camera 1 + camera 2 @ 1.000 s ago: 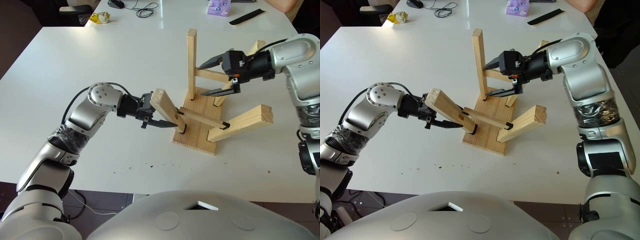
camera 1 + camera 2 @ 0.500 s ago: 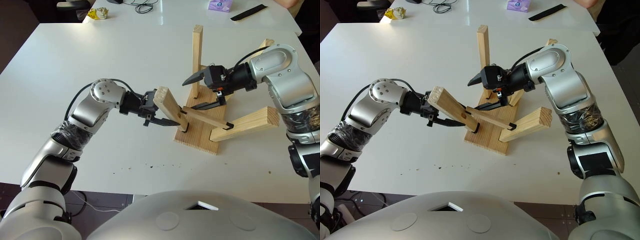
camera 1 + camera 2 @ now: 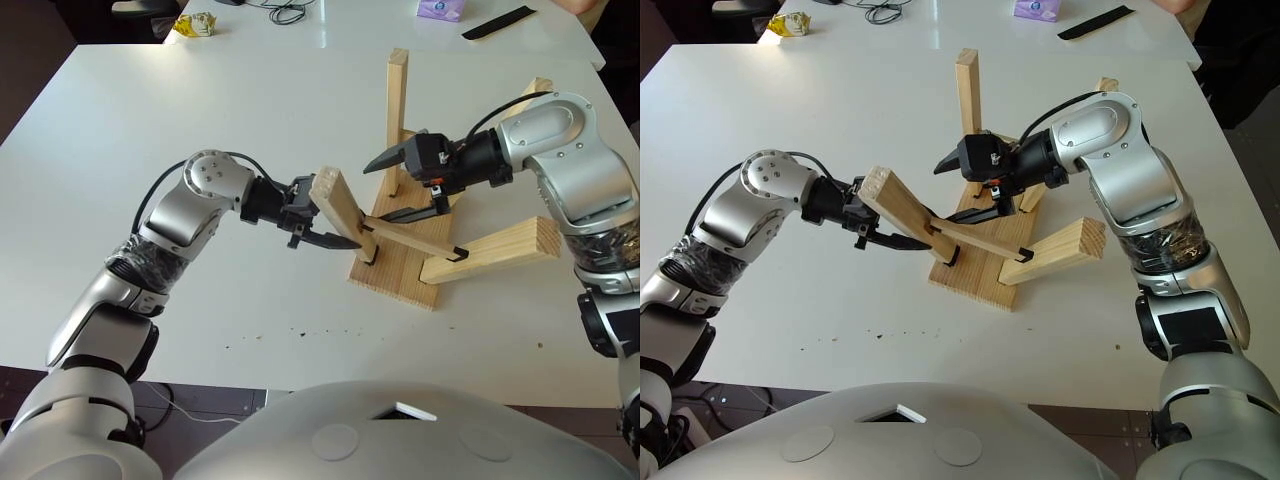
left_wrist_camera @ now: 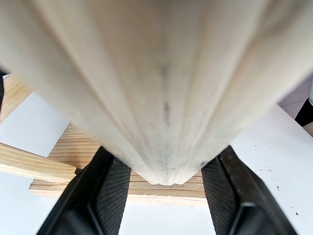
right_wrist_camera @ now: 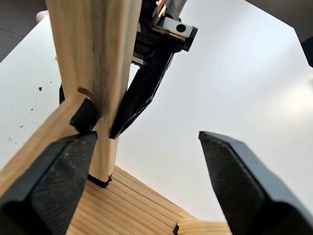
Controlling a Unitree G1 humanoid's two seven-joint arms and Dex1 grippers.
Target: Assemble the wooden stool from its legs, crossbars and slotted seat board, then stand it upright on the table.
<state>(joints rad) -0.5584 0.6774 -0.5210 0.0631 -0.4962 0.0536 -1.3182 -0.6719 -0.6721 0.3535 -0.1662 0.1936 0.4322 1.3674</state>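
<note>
The slotted seat board (image 3: 392,272) lies flat on the white table. One leg (image 3: 396,110) stands upright at its far edge. My left gripper (image 3: 325,225) is shut on a tilted leg (image 3: 337,203) whose foot meets the board's near-left corner; in the left wrist view that leg (image 4: 156,73) sits between the fingers (image 4: 107,196). A crossbar (image 3: 412,238) links it to another leg (image 3: 490,252) rising from the board on the right. My right gripper (image 3: 396,187) is open over the board, beside the upright leg's base, holding nothing. In the right wrist view its fingers (image 5: 49,191) stand wide apart, facing the tilted leg (image 5: 93,58).
A further wooden piece (image 3: 535,90) lies behind my right arm. At the table's far edge are a yellow wrapper (image 3: 197,25), cables (image 3: 290,12), a purple packet (image 3: 440,10) and a black strip (image 3: 497,22). Bare table lies left of and in front of the board.
The head camera has shifted. My right gripper moved left from the stool's right side in over the board and stayed open. My left gripper kept its hold on the tilted leg.
</note>
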